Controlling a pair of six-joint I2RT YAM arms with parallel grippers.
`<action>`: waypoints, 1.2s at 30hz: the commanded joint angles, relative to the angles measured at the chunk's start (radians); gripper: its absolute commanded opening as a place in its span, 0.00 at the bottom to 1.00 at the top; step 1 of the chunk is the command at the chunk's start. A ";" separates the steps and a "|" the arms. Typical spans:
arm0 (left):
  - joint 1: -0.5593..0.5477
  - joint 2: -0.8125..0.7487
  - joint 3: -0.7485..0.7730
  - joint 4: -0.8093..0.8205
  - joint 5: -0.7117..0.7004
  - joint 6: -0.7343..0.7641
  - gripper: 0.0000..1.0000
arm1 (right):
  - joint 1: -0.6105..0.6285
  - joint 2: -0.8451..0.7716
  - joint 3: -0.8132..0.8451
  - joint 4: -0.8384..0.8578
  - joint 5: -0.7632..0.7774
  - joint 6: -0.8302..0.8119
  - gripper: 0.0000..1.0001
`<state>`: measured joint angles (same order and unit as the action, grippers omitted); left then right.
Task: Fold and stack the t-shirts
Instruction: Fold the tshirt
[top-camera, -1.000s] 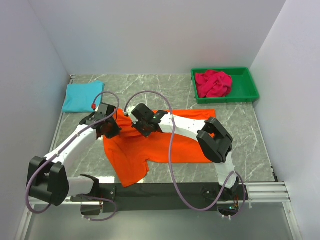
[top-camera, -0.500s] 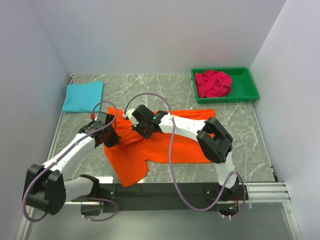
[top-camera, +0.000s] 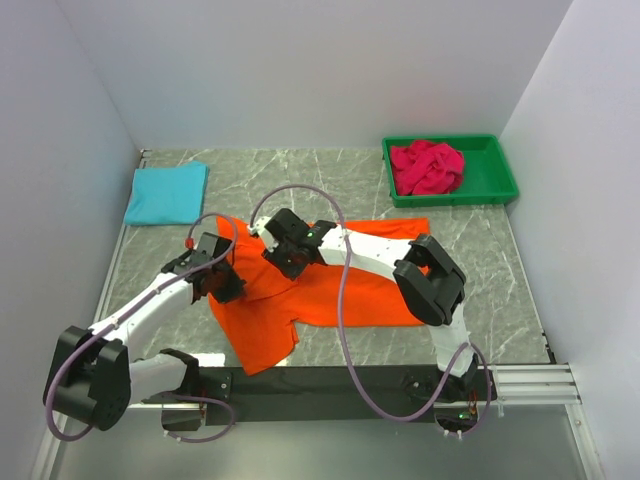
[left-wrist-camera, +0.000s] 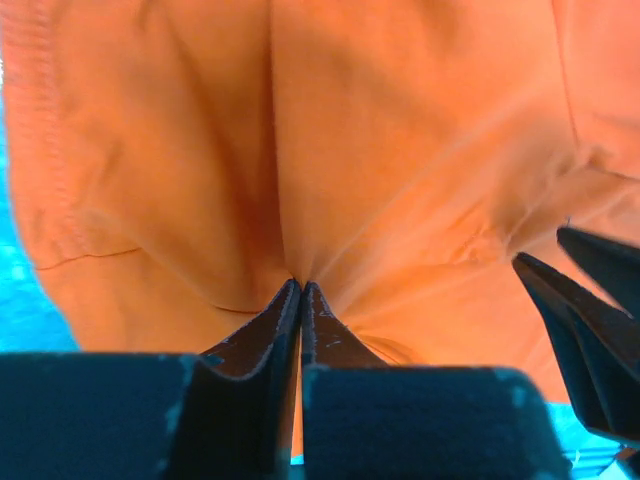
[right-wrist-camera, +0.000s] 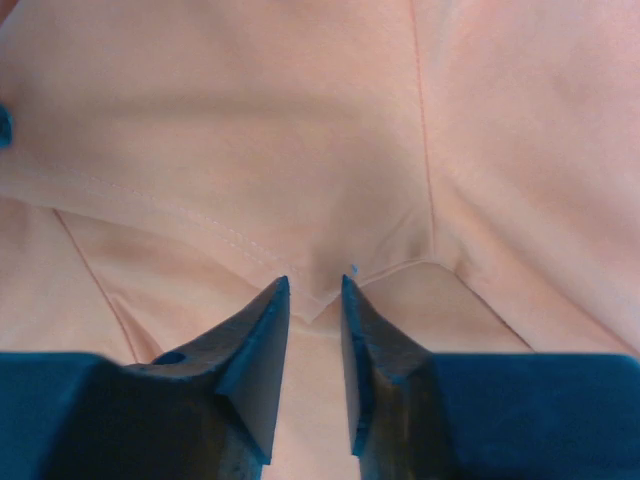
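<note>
The orange t-shirt (top-camera: 330, 290) lies spread on the table's middle, one part hanging toward the near edge. My left gripper (top-camera: 222, 284) sits at its left edge, and the left wrist view shows it (left-wrist-camera: 300, 285) shut on a pinched ridge of the orange cloth (left-wrist-camera: 400, 150). My right gripper (top-camera: 285, 258) is at the shirt's upper left; in the right wrist view it (right-wrist-camera: 315, 285) holds nothing, its jaws narrowly apart over a stitched hem corner of the shirt (right-wrist-camera: 310, 200). The folded turquoise t-shirt (top-camera: 167, 193) lies at the back left. The crimson-pink t-shirt (top-camera: 427, 167) is bunched in the bin.
The green plastic bin (top-camera: 495, 170) stands at the back right. White walls close in the left, back and right sides. The black rail (top-camera: 330, 380) with the arm bases runs along the near edge. Marbled table surface (top-camera: 300, 175) shows behind the orange shirt.
My left gripper has moved toward the near edge, drawing the orange shirt's left edge with it. My right gripper has stayed almost in place.
</note>
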<state>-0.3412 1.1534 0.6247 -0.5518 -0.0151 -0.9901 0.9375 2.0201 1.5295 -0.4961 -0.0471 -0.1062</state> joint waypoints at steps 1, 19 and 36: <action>-0.025 -0.027 -0.017 0.047 0.033 -0.035 0.09 | -0.046 -0.053 -0.005 0.025 -0.025 0.043 0.37; 0.209 0.031 0.116 0.193 -0.106 0.192 0.76 | -0.701 -0.319 -0.317 0.140 0.073 0.526 0.48; 0.306 0.552 0.498 0.316 0.007 0.381 0.67 | -1.066 -0.179 -0.330 0.200 -0.069 0.566 0.39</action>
<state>-0.0406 1.6802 1.0676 -0.2588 -0.0338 -0.6533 -0.1196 1.8053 1.1687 -0.3260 -0.0917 0.4526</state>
